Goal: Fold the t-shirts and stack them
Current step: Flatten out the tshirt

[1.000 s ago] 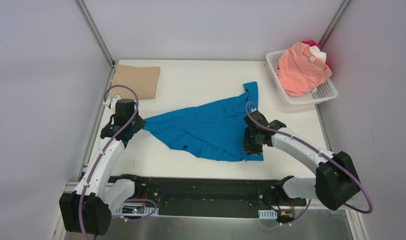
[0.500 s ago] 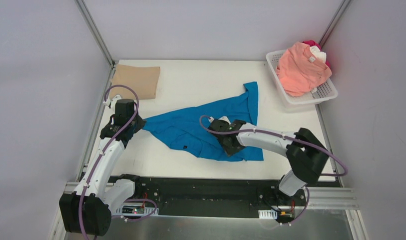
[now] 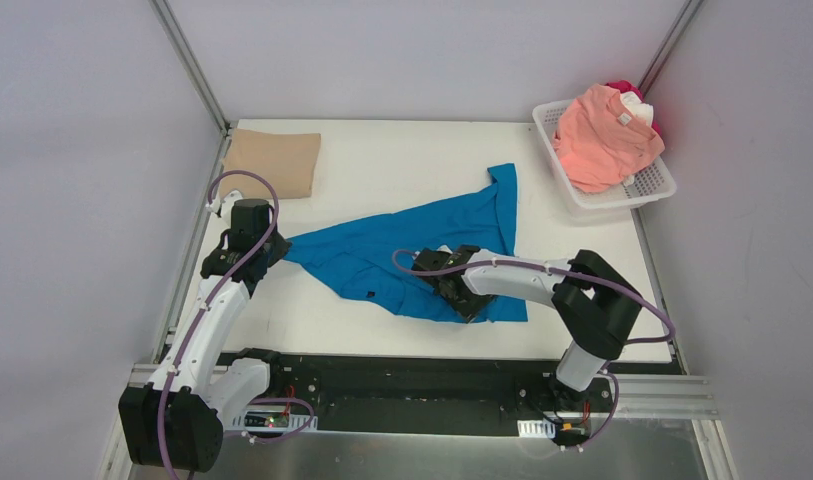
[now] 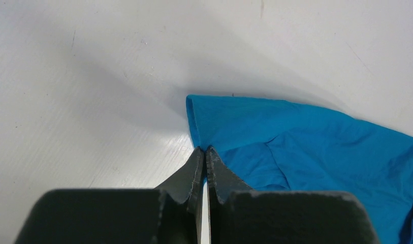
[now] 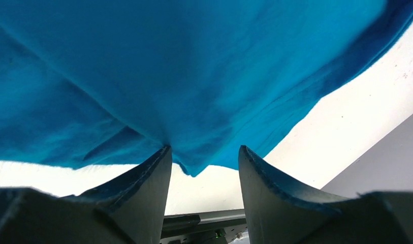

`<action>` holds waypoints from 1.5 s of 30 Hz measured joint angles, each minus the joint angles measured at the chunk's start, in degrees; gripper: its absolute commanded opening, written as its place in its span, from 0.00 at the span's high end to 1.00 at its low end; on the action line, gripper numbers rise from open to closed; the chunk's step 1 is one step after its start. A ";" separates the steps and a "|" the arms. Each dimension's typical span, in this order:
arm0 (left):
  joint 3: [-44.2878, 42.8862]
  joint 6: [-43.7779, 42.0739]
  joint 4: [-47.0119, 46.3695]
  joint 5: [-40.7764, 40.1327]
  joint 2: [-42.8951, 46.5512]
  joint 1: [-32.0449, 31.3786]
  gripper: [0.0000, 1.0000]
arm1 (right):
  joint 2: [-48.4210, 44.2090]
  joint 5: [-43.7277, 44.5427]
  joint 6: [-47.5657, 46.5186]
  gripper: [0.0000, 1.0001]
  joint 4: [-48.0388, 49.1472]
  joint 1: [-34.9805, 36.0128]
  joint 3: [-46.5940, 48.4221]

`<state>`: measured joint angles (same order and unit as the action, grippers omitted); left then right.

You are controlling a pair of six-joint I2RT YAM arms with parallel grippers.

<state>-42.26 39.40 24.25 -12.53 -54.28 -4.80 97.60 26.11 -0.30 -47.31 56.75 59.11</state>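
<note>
Desk scene, seen from above: a blue shirt (image 3: pixel 412 255) lies rumpled across the middle of the white desk (image 3: pixel 382 160), drawn out into a rough triangle between two robot arms. One point reaches left, another runs toward the far right, and its broad near edge sits close to the front of the desk.

The left arm (image 3: pixel 217 310) stretches forward to the shirt's left point. The left jaws are clenched on the hemmed corner of the cloth, and the wrist view shows the two tips pressed together right at the blue edge, with bare desk on the other side.

The right arm (image 3: pixel 527 278) folds in low over the shirt's near edge, its wrist down among the wrinkles. The right jaws stand parted and grasp nothing, while a loose fold of blue cloth sits between the two tips.

A tan shirt (image 3: pixel 274 160), folded into a neat rectangle, rests at the far left corner of the desk, well apart from the blue one. At the far right a white lattice basket (image 3: pixel 650 185) holds a pink shirt (image 3: pixel 602 135) heaped on top, with bits of a white shirt (image 3: pixel 637 108) and a red shirt (image 3: pixel 622 90) showing behind it
</note>
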 measured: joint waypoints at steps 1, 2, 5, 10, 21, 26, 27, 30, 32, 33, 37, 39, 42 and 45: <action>0.00 0.00 0.00 -0.04 0.00 0.00 1.00 | -0.04 -0.39 -0.37 0.46 0.07 0.20 0.00; 0.00 0.00 0.00 -0.09 0.00 0.00 1.00 | -0.09 -0.92 -0.68 0.46 0.13 0.33 0.00; 0.00 0.00 0.00 -0.17 0.00 0.00 1.00 | -0.07 -2.34 -1.40 0.46 0.26 0.83 0.00; 0.00 -0.02 0.00 -0.22 0.00 0.00 1.00 | 1.81 -1.84 -1.90 0.47 0.33 1.25 0.68; 0.00 -0.07 0.00 -0.61 0.00 0.00 1.00 | 0.55 7.98 -1.18 0.47 5.29 1.38 0.26; 0.00 -0.33 0.00 -1.20 0.00 0.00 1.00 | -0.35 10.71 -0.70 0.47 5.01 1.38 0.22; 0.00 -0.44 0.00 -1.33 0.00 0.00 1.00 | -0.35 11.30 -0.39 0.48 4.59 1.38 0.22; 0.00 -0.68 0.00 -1.53 0.00 0.00 1.00 | -0.35 12.46 0.31 0.48 3.58 1.22 0.17; 0.00 -0.96 0.00 -1.57 0.00 0.00 1.00 | -0.35 12.63 0.74 0.48 2.86 0.85 0.00; 0.00 -1.05 0.00 -1.57 0.00 0.00 1.00 | -0.37 12.68 0.94 0.48 2.47 0.61 -0.09; 0.00 -1.25 0.00 -1.62 0.00 0.00 1.00 | -0.68 12.70 1.22 0.48 0.94 -0.15 -0.44; 0.00 -1.29 0.00 -1.64 0.00 0.00 1.00 | -0.94 12.68 1.29 0.48 0.24 -0.42 -0.59; 0.00 -1.33 0.00 -1.92 0.00 0.00 1.00 | -1.75 12.37 1.33 0.48 -0.59 -0.92 -0.76; 0.00 -1.36 0.00 -2.95 0.00 0.00 1.00 | -3.06 11.98 1.33 0.49 -1.33 -1.70 -0.98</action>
<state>-42.26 38.04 24.25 -15.49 -54.28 -4.80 94.54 38.09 1.04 -48.64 55.05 58.13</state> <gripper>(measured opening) 0.005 0.519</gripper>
